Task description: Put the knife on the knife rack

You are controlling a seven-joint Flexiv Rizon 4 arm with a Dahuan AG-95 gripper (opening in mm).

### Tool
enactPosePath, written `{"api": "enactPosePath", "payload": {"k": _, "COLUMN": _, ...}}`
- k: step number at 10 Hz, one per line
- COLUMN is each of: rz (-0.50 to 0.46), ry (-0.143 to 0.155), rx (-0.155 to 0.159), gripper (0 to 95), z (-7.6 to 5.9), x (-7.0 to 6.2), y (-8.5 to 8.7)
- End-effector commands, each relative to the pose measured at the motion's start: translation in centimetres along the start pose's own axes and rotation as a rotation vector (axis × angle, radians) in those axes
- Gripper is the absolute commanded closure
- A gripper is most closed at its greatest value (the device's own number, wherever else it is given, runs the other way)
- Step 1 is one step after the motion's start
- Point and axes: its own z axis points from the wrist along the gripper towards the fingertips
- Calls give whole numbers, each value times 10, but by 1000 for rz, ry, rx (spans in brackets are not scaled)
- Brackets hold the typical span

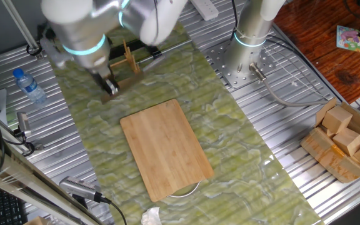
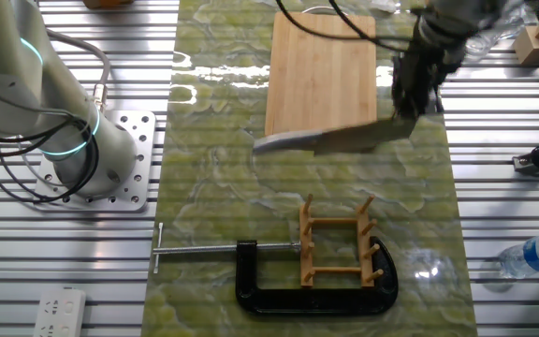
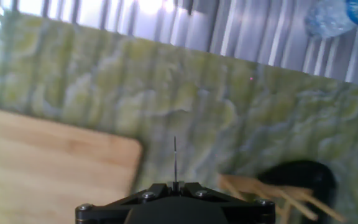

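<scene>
Claw (image 2: 410, 101) clamped on cleaver (image 2: 344, 139), held in air, blade horiz. above green mat (image 2: 213, 215), betw. bamboo cutting board (image 2: 321, 70) & wooden knife rack (image 2: 338, 245) w/ black clamp (image 2: 279, 298).

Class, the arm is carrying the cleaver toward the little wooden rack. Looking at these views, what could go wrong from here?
1. The gripper holds the knife at one end only, so the handle sticking out sideways may swing or slip.
2. The knife rack has thin slats with narrow gaps; a tilted blade may strike a slat rather than slide in.
3. The black clamp wraps around the rack's base, so the blade could knock it on the way down.
</scene>
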Motion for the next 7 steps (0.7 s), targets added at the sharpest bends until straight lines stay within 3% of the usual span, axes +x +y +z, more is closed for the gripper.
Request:
{"api": "enactPosePath", "payload": {"k": 1, "rz": -43, "ry": 21, "rx": 45, "gripper": 950, "z": -5, "x": 17, "y": -22}}
{"api": "enactPosePath", "payload": {"k": 4, "rz": -52, "ry": 40, "rx": 71, "gripper": 950, "z": -5, "x": 34, "y": -38}}
{"api": "enactPosePath", "payload": {"k": 7, "rz": -35, "ry": 45, "rx": 61, "gripper": 950, "z": -6, "x": 36, "y": -40}}
